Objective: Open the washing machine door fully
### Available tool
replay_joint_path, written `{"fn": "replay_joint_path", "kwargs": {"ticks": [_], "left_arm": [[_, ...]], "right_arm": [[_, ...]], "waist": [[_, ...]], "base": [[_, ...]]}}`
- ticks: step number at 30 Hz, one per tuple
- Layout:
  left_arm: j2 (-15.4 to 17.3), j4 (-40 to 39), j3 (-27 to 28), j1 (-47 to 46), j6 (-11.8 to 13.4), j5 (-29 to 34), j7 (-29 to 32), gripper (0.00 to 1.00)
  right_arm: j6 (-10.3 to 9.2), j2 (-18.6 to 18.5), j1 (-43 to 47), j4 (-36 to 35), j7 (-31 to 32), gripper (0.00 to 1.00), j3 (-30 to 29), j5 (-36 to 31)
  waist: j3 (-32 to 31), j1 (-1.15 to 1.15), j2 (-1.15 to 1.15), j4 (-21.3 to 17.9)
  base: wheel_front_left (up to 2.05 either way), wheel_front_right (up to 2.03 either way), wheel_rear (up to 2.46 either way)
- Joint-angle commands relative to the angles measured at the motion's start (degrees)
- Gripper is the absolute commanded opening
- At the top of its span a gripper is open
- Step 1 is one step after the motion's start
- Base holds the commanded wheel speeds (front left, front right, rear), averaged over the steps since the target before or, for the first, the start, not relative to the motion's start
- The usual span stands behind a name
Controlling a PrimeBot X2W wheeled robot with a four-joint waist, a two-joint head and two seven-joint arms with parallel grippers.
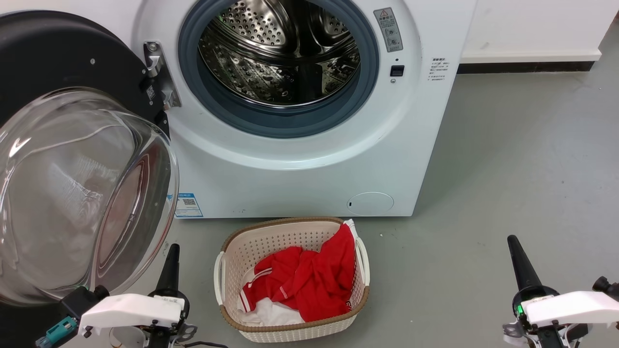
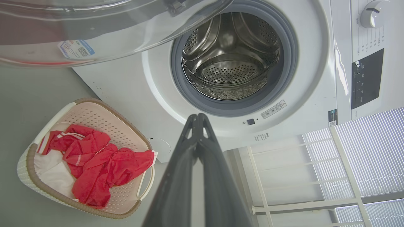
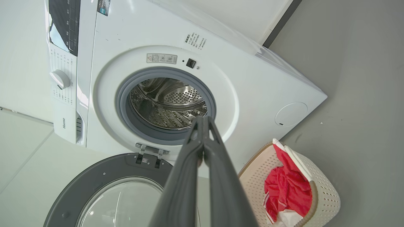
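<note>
Since each pair of fingers (image 2: 180, 170) is pressed together with nothing between, the left gripper (image 1: 174, 249) and the right gripper (image 1: 512, 240) look set to push rather than grasp. Just beside the left gripper, up and to its left, the washing machine door (image 1: 29, 72) hangs swung out on its hinge (image 1: 157, 72), its glass bowl (image 1: 82, 193) bulging toward the fingers; the washing machine (image 1: 290, 174) stands ahead. I judge the door rigid and fairly heavy, its glass slick and breakable, so contact belongs on the black rim (image 1: 72, 48), far from the hinge. The right gripper sits well apart, beyond a laundry basket (image 1: 251, 241).
</note>
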Motion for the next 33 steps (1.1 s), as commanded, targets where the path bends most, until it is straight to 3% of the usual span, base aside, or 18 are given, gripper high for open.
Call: {"fn": "replay_joint_path", "kwargs": {"ticks": [1, 33], "left_arm": [[0.07, -0.58, 0.21, -1.43, -0.32, -1.06, 0.26, 0.0], [-0.29, -0.41, 2.14, -2.16, -1.78, -17.08, 4.38, 0.0]], "right_arm": [[-0.01, -0.36, -1.36, -0.23, 0.17, 0.0, -0.16, 1.28], [-0.01, -0.08, -3.9, 2.09, 3.6, 0.0, -1.44, 17.92]], "waist": [[0.0, -0.01, 0.0, -0.01], [0.21, -0.01, 0.0, -0.39]], "base": [[0.0, 0.0, 0.0], [0.0, 0.0, 0.0]]}}
